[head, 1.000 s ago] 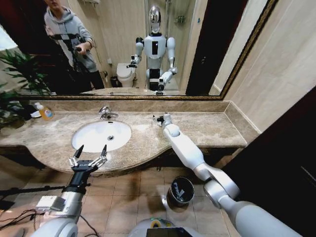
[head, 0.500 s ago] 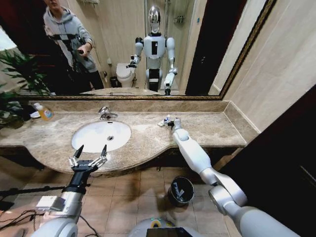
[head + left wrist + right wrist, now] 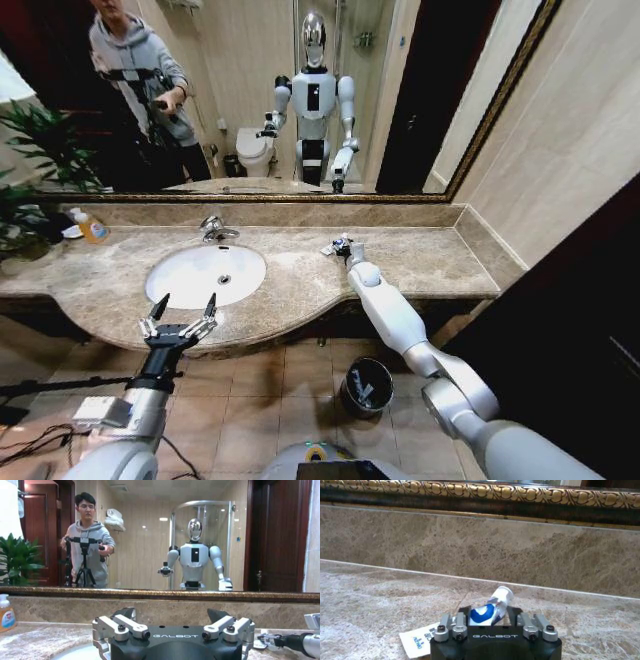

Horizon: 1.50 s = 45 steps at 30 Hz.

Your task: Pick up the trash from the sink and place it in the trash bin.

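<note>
Shifted lower, right end effector (image 3: 491,618) grips white tube (image 3: 492,607) beside wrapper (image 3: 420,642); left end effector (image 3: 180,312) spread.

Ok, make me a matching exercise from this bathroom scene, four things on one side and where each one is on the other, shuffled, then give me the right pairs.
Things:
1. white and blue tube
2. yellow soap bottle
3. trash bin
4. left tool

Places:
A. on the floor below the counter, beside the right arm
B. at the front edge of the counter, before the sink, fingers spread
C. between the fingers of the right tool, over the marble
D. at the counter's far left, by the mirror

Pairs: 1-C, 2-D, 3-A, 4-B
</note>
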{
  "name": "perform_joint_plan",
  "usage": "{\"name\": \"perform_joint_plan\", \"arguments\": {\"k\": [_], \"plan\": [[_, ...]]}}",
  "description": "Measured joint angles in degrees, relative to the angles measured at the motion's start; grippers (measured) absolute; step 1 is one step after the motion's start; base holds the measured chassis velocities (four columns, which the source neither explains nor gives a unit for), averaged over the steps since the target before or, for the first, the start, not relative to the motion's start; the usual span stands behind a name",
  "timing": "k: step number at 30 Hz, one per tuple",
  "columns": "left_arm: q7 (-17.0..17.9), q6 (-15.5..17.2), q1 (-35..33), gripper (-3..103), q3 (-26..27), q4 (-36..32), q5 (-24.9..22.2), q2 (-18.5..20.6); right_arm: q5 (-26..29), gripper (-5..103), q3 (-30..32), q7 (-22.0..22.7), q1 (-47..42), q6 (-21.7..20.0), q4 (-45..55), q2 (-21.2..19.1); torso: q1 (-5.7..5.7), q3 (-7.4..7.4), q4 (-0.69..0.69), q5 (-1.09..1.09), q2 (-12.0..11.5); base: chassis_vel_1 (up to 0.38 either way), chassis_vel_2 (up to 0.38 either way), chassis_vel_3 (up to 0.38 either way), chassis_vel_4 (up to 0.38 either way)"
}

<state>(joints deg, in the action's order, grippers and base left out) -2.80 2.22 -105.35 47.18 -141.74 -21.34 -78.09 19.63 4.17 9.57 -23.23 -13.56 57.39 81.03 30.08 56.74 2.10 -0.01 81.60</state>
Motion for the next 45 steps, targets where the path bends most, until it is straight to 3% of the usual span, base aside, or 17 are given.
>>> {"name": "perform_joint_plan", "arguments": {"k": [4,6,7,10,14,23,27,32,33,39,45], "plan": [[0.0,0.0,0.0,100,0.0,0.0,0.0,0.0,0.1,33,0.0,-0.1,-0.3,-0.1,0.3,-0.2,0.0,0.0,0.01,0.0,0.0,0.0,0.0,0.0,0.0],[0.0,0.0,0.0,100,0.0,0.0,0.0,0.0,0.1,33,0.0,-0.1,-0.3,-0.1,0.3,-0.2,0.0,0.0,0.0,0.0,0.0,0.0,0.0,0.0,0.0],[0.0,0.0,0.0,100,0.0,0.0,0.0,0.0,0.1,23,0.0,-0.1,-0.4,-0.1,0.3,-0.3,0.0,0.0,0.0,0.0,0.0,0.0,0.0,0.0,0.0],[0.0,0.0,0.0,100,0.0,0.0,0.0,0.0,0.1,18,0.0,-0.1,-0.5,-0.1,0.4,-0.3,0.0,0.0,0.0,0.01,0.0,0.0,0.0,0.0,0.0],[0.0,0.0,0.0,100,0.0,0.0,0.0,0.0,0.3,1,0.0,-0.1,-0.7,-0.2,1.0,-0.6,0.0,0.0,0.01,0.01,0.0,0.0,0.0,0.0,0.0],[0.0,0.0,0.0,100,0.0,0.0,0.0,0.0,2.7,0,-0.7,0.7,-2.6,-1.3,6.1,-2.8,0.0,0.01,0.01,0.02,0.0,0.0,0.0,0.0,0.0],[0.0,0.0,0.0,100,0.0,0.0,0.0,0.0,5.4,0,-1.7,1.6,-5.9,-2.9,14.4,-6.5,0.0,0.01,0.01,0.0,0.0,0.0,0.0,0.0,0.0],[0.0,0.0,0.0,100,0.0,0.0,0.0,0.0,9.3,0,-2.0,3.5,-13.5,-5.6,31.1,-15.0,0.0,0.0,0.01,0.02,0.0,0.0,0.0,0.0,0.0],[0.0,0.0,0.0,100,0.0,0.0,0.0,0.0,9.3,0,-2.0,3.5,-13.5,-5.6,31.1,-15.0,0.0,0.0,0.01,0.02,0.0,0.0,0.0,0.0,0.0],[0.0,0.0,0.0,100,0.0,0.0,0.0,0.0,10.8,0,4.1,3.4,-29.7,-6.9,49.5,-23.1,0.0,0.0,-0.02,0.03,0.0,0.0,0.0,0.0,0.0],[0.0,0.0,0.0,100,0.0,0.0,0.0,0.0,10.0,0,11.0,2.9,-41.6,-6.4,58.8,-26.5,0.0,-0.01,0.01,0.02,0.0,0.0,0.0,0.0,0.0]]}}
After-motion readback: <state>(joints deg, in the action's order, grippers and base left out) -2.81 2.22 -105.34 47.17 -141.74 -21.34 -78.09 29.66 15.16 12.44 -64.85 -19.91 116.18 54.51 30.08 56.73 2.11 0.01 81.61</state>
